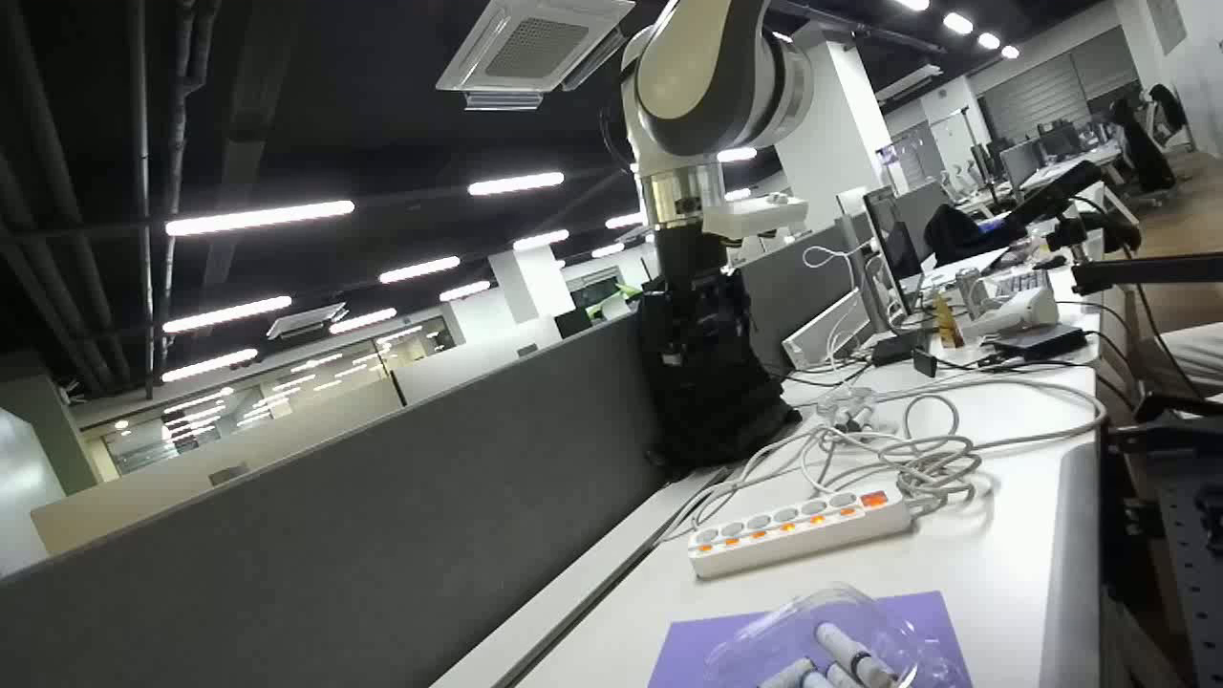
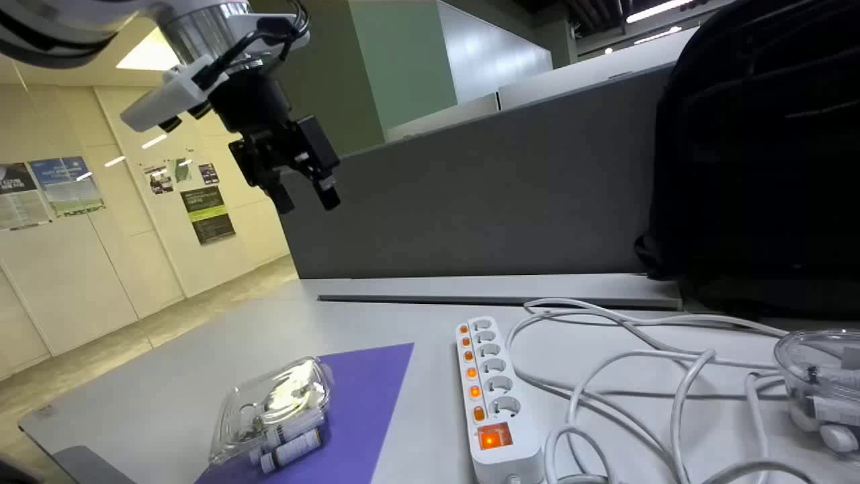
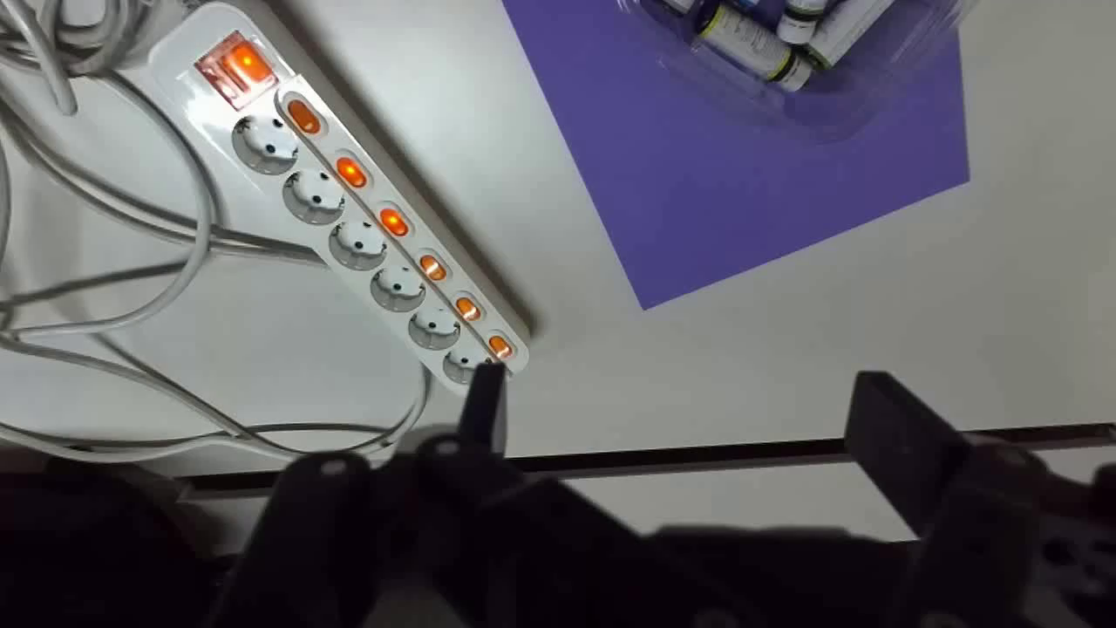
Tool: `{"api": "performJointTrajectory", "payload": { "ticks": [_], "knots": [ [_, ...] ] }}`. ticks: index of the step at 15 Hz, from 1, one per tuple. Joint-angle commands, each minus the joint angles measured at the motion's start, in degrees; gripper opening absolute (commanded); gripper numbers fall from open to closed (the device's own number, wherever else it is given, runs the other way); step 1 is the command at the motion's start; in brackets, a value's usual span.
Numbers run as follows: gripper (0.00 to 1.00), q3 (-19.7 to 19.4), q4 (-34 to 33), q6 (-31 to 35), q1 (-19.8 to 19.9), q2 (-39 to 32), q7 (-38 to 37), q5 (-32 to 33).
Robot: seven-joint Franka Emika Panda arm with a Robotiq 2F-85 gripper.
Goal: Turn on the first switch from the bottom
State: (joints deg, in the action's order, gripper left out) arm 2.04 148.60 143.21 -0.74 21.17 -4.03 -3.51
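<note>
A white power strip [image 1: 803, 549] lies on the desk and shows in both exterior views [image 2: 531, 464]. The wrist view shows its row of small orange switches [image 3: 432, 267] beside round sockets. The large main switch [image 3: 237, 70] at the cable end glows orange. The small switch nearest it [image 3: 303, 116] looks dull; the following two [image 3: 350, 172] glow. The switches towards the far end show glare, so their state is unclear. My gripper [image 3: 678, 384] is open and empty, high above the desk [image 2: 308, 200]. In the wrist view its left finger overlaps the strip's far end.
A purple sheet [image 2: 376, 403] bears a clear plastic box [image 2: 269, 410] with small tubes. Grey cables [image 2: 625, 396] coil beside the strip. A clear round container [image 2: 816, 383], a black backpack [image 2: 759, 168] and a grey partition [image 2: 504, 202] stand around the desk.
</note>
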Motion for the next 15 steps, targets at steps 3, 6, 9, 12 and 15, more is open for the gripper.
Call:
{"api": "performJointTrajectory", "payload": {
  "ticks": [3,6,9,12,15],
  "knots": [
    [1.0,-0.2,-0.1,-0.2,-0.1,0.0,-0.1,0.1],
    [1.0,-0.2,-0.1,-0.2,-0.1,0.0,-0.1,0.1],
    [1.0,-0.2,-0.1,-0.2,-0.1,0.0,-0.1,0.1],
    [1.0,-0.2,-0.1,-0.2,-0.1,0.0,-0.1,0.1],
    [1.0,0.2,0.2,0.7,0.0,0.0,-0.5,0.6]
  ]
}}
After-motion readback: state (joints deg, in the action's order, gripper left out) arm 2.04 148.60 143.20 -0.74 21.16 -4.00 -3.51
